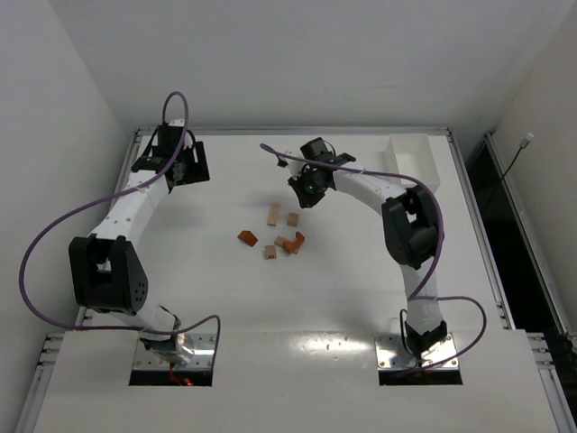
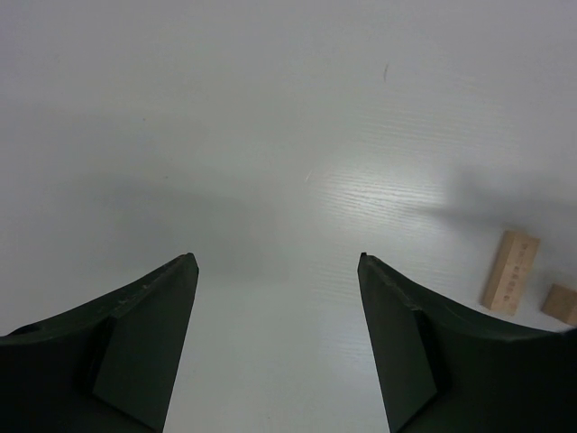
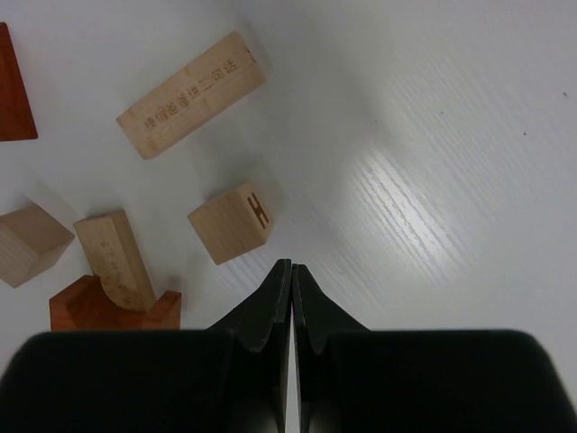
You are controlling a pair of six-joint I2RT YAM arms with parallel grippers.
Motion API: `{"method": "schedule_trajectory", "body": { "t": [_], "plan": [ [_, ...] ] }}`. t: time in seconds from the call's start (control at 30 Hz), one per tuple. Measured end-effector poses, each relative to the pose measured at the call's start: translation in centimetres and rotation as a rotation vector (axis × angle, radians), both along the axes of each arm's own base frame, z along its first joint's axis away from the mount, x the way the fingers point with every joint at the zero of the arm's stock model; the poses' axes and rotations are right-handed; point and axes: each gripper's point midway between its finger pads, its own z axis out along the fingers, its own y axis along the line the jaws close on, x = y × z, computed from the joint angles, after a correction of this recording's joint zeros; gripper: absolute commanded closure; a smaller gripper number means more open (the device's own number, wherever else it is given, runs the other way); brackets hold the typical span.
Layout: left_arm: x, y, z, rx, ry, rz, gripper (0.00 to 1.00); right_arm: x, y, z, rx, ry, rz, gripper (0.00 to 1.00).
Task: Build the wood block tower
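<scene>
The wood blocks lie loose at mid-table; no tower stands. In the top view I see a tan bar, a tan cube, a reddish wedge, another tan cube and a reddish arch. My right gripper is shut and empty just behind them. In its wrist view the right gripper hangs beside the H-marked tan cube, with the tan bar beyond and a short tan piece leaning on the arch. My left gripper is open and empty over bare table.
A white rectangular box stands at the back right, behind the right arm. The table's raised rim runs along the back. The left wrist view shows the tan bar and a cube far to its right.
</scene>
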Motion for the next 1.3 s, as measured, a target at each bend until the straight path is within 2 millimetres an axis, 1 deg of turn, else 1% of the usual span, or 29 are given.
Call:
{"method": "schedule_trajectory", "body": {
  "t": [0.17,0.33,0.5,0.7,0.77,0.87,1.0,1.17,1.3],
  "plan": [
    [-0.6,-0.1,-0.9,-0.003,0.022,-0.008,0.31,-0.3,0.8,-1.5,-0.023,0.007,0.012,1.00],
    [-0.9,-0.1,-0.9,0.000,0.024,-0.020,0.31,-0.5,1.2,-3.1,-0.050,0.023,0.014,1.00],
    [-1.1,0.1,-0.7,-0.001,0.020,-0.016,0.31,-0.8,1.9,-3.5,-0.046,0.026,0.031,1.00],
    [-1.3,0.2,-0.9,-0.003,0.028,-0.017,0.31,-2.1,3.5,-3.4,-0.012,0.041,0.108,1.00],
    [-1.3,0.1,-0.9,-0.004,0.028,-0.020,0.31,-3.1,3.9,-3.7,-0.014,0.056,0.142,1.00],
    [-1.3,0.0,-1.0,-0.008,0.029,-0.025,0.31,-5.2,4.0,-4.6,-0.028,0.100,0.193,1.00],
    [-1.3,-0.2,-1.0,-0.015,0.030,-0.032,0.31,-7.8,3.7,-5.6,-0.053,0.167,0.246,1.00],
    [-1.4,-0.3,-1.1,-0.021,0.033,-0.039,0.31,-10.2,3.1,-5.0,-0.055,0.195,0.308,1.00],
    [-1.4,-0.4,-1.2,-0.024,0.037,-0.042,0.31,-11.9,3.0,-3.3,-0.042,0.190,0.365,1.00]
  ]
}}
